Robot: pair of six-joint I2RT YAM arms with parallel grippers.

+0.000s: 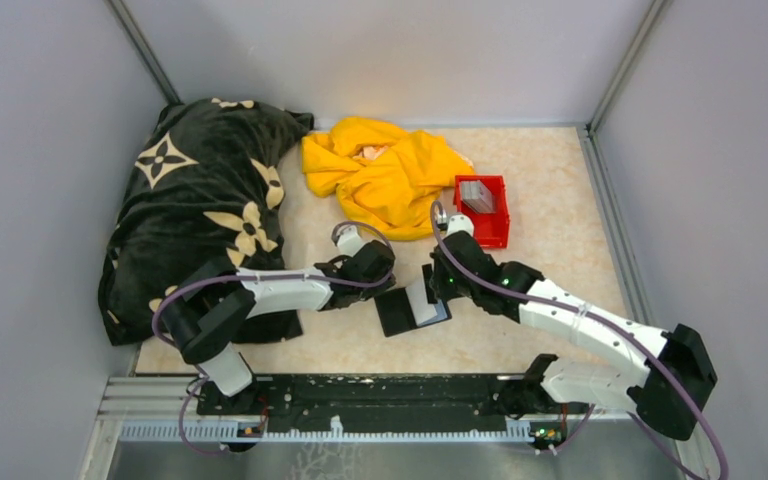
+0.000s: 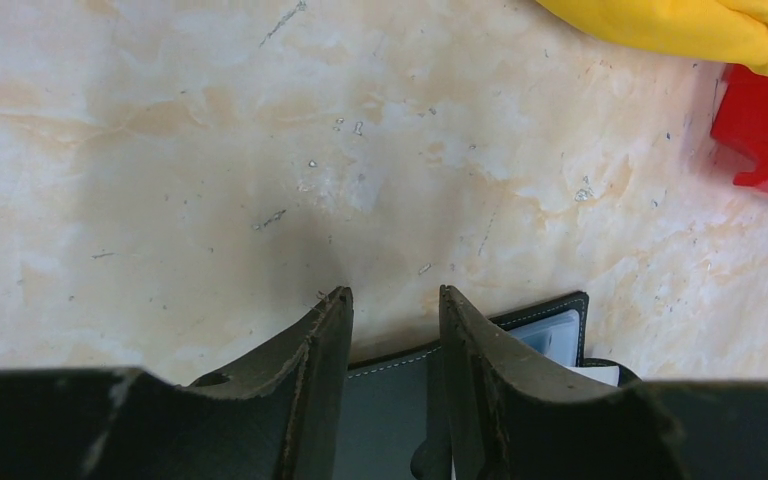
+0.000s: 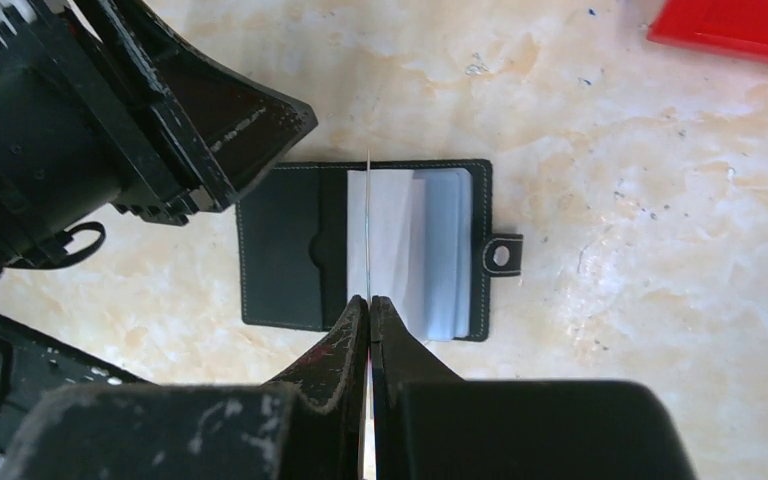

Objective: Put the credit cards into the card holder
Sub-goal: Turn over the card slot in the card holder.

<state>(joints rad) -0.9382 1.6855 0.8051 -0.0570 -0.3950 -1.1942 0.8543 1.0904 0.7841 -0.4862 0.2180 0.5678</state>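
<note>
Right tool [image 3: 370, 300]: pinched tight on one thin card [image 3: 369, 220], seen edge-on, upright over the holder.
Card holder [image 3: 290, 250]: open and flat on the surface, snap tab on the side away from the left arm.
Left tool [image 2: 392, 300]: fingers parted with nothing between them. It seems to rest on the holder's black flap, but contact is unclear.
Credit cards [image 1: 477, 195]: grey stack inside the red bin [image 1: 492, 238].
Surface [image 1: 550, 260]: beige, marbled, scuffed.
Room: grey walls [image 1: 40, 120], with a yellow cloth [image 1: 385, 175] and a black flowered blanket [image 1: 200, 190] at the back.
</note>
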